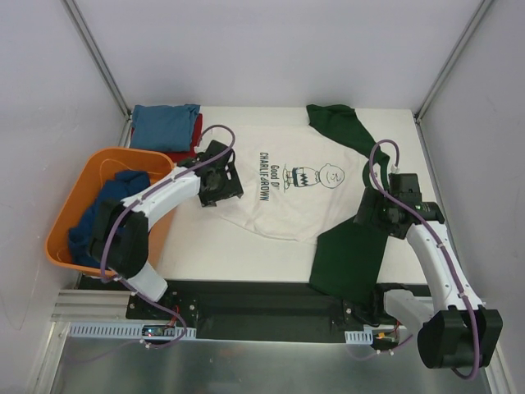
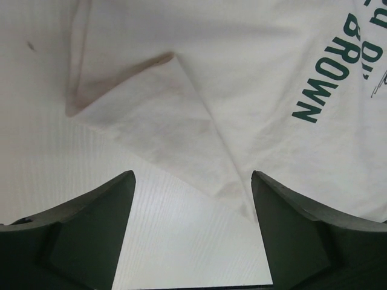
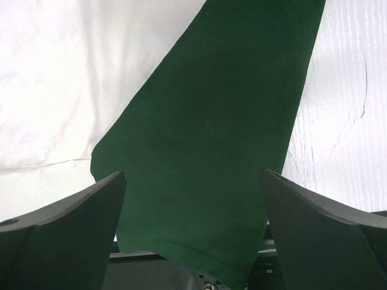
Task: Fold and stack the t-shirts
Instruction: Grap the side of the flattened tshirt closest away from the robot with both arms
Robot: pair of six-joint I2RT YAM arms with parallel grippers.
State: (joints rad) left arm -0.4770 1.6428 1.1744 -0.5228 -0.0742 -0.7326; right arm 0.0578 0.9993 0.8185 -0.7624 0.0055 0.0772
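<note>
Currently I see the cream t-shirt (image 1: 287,193) spread print-up on the table (image 1: 246,254), one green sleeve (image 1: 349,263) overhanging the near edge. Left gripper (image 2: 193,178) hangs spread wide above the shirt's folded corner, nothing held. Right gripper (image 3: 193,175) is likewise spread and empty over that sleeve.

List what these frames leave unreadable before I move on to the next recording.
- Top external: the red shirt is mostly covered by the folded blue shirt; its fold cannot be judged.
- Top external: the left arm crosses the orange basket; how many shirts the blue cloth holds is unclear.
- Left wrist: the cream shirt's print runs off the right edge.
- Right wrist: the green sleeve runs off the top edge; its shoulder seam is only partly seen.
</note>
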